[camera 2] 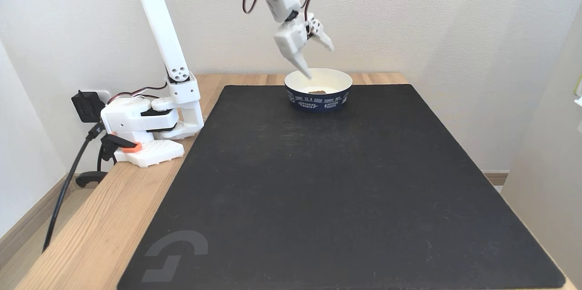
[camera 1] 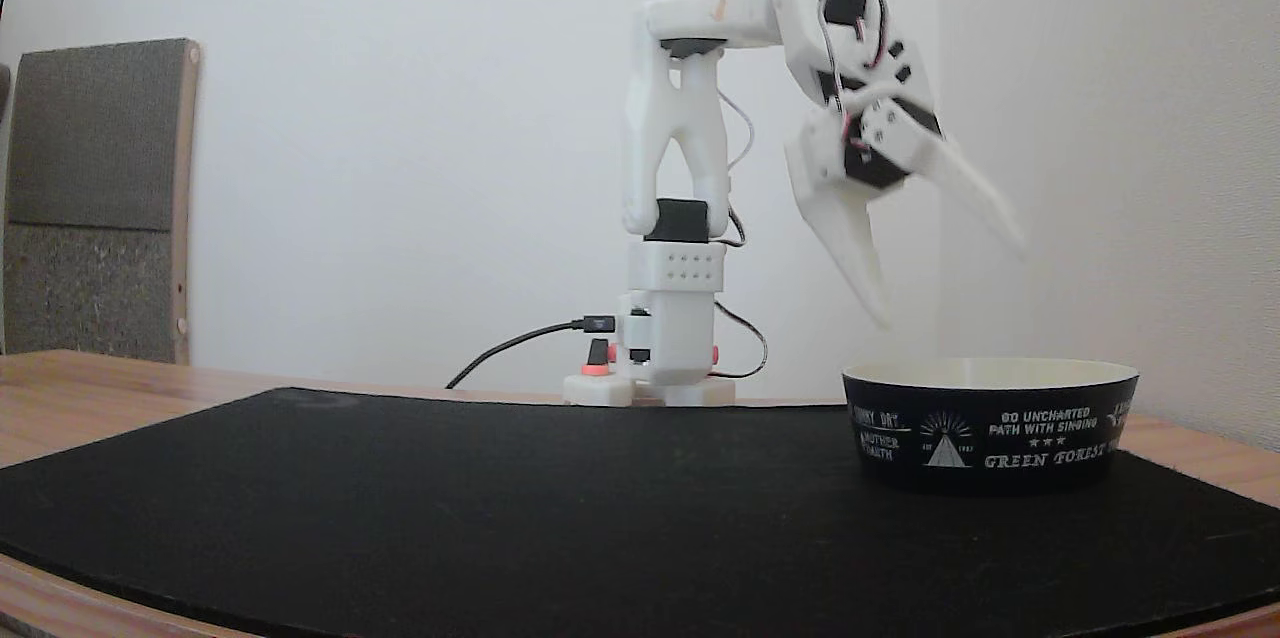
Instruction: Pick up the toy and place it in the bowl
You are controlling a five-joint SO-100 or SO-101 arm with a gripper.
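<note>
The bowl [camera 1: 990, 428] [camera 2: 318, 89], black outside with white print and cream inside, stands on the black mat at the right of a fixed view and at the far middle of the other. The toy [camera 2: 318, 92], a small dull-red piece, lies on the bowl's cream floor. My white gripper [camera 1: 950, 283] [camera 2: 319, 60] hangs just above the bowl, open, with its jaws spread wide and nothing between them. One finger points down toward the bowl's rim, the other sticks out sideways. From the low fixed view the bowl's wall hides the toy.
A large black mat [camera 2: 327, 181] covers most of the wooden table [camera 2: 100, 226]. The arm's base [camera 2: 145, 131] and its cables sit at the table's left edge. White walls close in behind and to the right.
</note>
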